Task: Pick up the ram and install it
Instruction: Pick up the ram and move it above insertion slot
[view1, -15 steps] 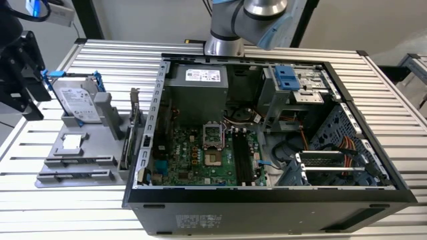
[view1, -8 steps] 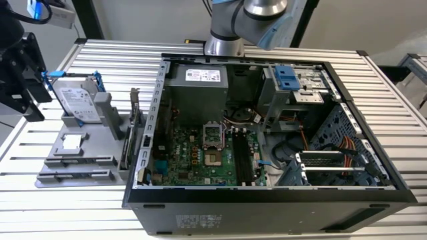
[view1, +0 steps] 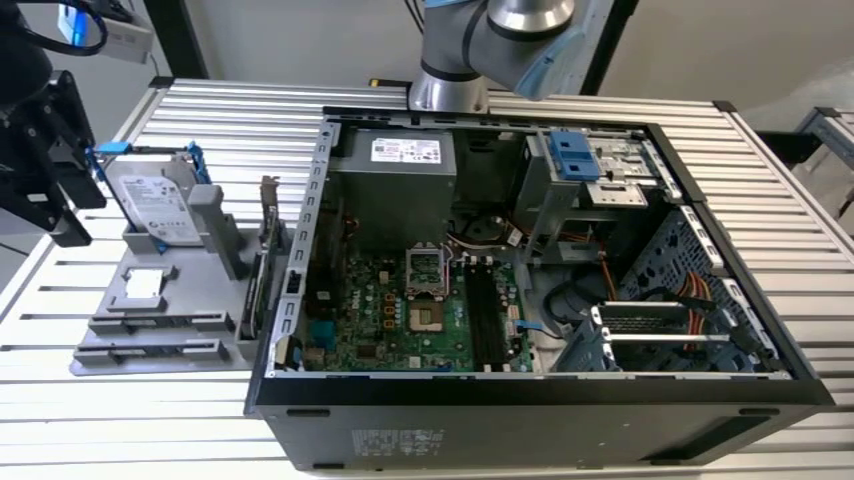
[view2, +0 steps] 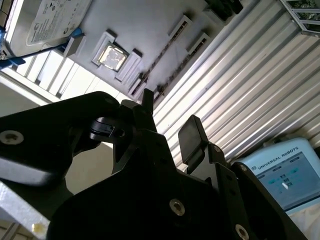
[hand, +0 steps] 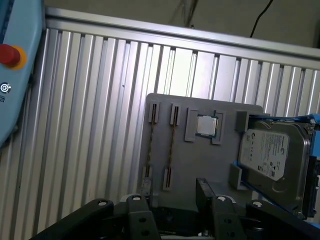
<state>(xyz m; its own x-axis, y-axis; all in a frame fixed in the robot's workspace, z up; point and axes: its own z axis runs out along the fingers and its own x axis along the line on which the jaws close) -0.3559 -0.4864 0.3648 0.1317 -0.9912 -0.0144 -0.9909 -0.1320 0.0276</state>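
Observation:
The ram (hand: 171, 147) is a thin stick standing on edge between two end clips of a grey holder (hand: 200, 165); the second wrist view shows the ram (view2: 161, 59) as a dark line. A parallel pair of clips runs beside it, and I cannot tell if they hold a stick. My black gripper (hand: 175, 189) hangs above the holder's near edge, open, with nothing between its fingers (view2: 192, 136). In the exterior view the gripper (view1: 56, 190) is at the far left, beside the holder (view1: 160, 300).
The holder also carries a silver hard drive (hand: 267, 160) in a blue bracket and a square processor chip (hand: 206, 125). A card with a metal bracket (view1: 267, 255) stands between the holder and the open computer case (view1: 534, 280). The table is ribbed aluminium (hand: 90, 110).

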